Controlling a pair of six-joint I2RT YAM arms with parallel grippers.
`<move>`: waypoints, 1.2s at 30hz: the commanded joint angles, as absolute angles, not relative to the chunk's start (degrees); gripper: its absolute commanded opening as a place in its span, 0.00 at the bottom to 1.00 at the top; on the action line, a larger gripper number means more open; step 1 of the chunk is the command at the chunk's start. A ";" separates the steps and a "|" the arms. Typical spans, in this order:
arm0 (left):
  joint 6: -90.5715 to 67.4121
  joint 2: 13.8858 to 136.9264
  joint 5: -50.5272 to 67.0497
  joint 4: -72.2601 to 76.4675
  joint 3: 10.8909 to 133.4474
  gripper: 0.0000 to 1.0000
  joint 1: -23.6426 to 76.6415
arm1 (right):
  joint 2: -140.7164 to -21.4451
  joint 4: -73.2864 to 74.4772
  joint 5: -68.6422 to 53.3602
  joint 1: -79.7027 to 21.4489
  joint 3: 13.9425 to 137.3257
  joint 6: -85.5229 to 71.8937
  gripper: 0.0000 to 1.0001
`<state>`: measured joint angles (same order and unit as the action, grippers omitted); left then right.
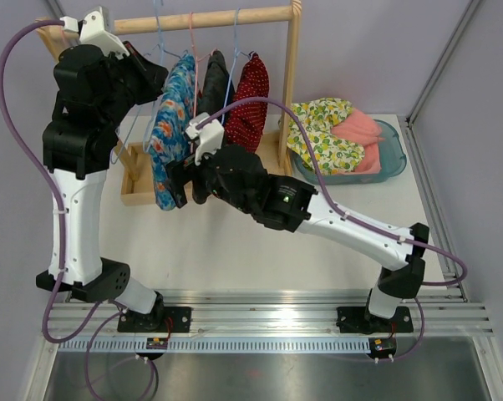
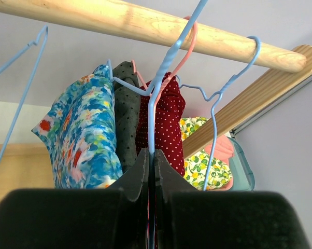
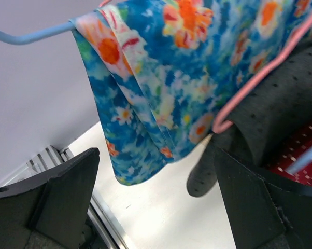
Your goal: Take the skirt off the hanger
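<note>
Three skirts hang on wire hangers from the wooden rod (image 1: 210, 20): a blue floral skirt (image 1: 170, 125), a dark grey dotted one (image 1: 213, 88) and a red polka-dot one (image 1: 248, 100). My left gripper (image 1: 154, 78) is raised at the rack and shut on a blue hanger wire (image 2: 152, 124) beside the floral skirt (image 2: 81, 135). My right gripper (image 1: 179, 177) is open at the floral skirt's lower hem. In the right wrist view its fingers (image 3: 60, 192) stand wide apart on either side of the hem (image 3: 161, 88), touching nothing; the grey skirt (image 3: 280, 109) on a pink hanger (image 3: 259, 78) hangs beside it.
The wooden rack's base (image 1: 139, 197) and right post (image 1: 292, 83) stand at the back. A blue basin (image 1: 393, 163) holding yellow-floral cloth (image 1: 327, 134) and pink cloth (image 1: 360, 127) sits at the right. An empty light-blue hanger (image 2: 18, 98) hangs at the left.
</note>
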<state>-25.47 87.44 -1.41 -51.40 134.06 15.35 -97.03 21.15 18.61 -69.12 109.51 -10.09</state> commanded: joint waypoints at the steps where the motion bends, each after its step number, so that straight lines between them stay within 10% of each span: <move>1: -24.43 84.73 -1.41 -47.02 133.95 0.00 15.64 | -99.49 20.04 21.71 -70.05 116.01 -7.82 1.00; 14: -24.43 80.77 -0.35 -46.06 131.57 0.00 15.56 | -105.64 18.19 23.73 -70.14 118.82 -7.38 0.95; 24: -23.91 79.10 -0.61 -45.62 129.81 0.00 15.56 | -107.84 17.84 22.76 -70.14 120.76 -7.65 0.00; 36: -17.23 82.70 -7.47 -48.07 138.77 0.00 14.85 | -94.14 10.02 22.76 -72.06 81.70 -18.80 0.00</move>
<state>-20.71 82.61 -4.34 -55.31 133.86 15.33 -97.19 10.52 21.93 -70.26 90.39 -13.19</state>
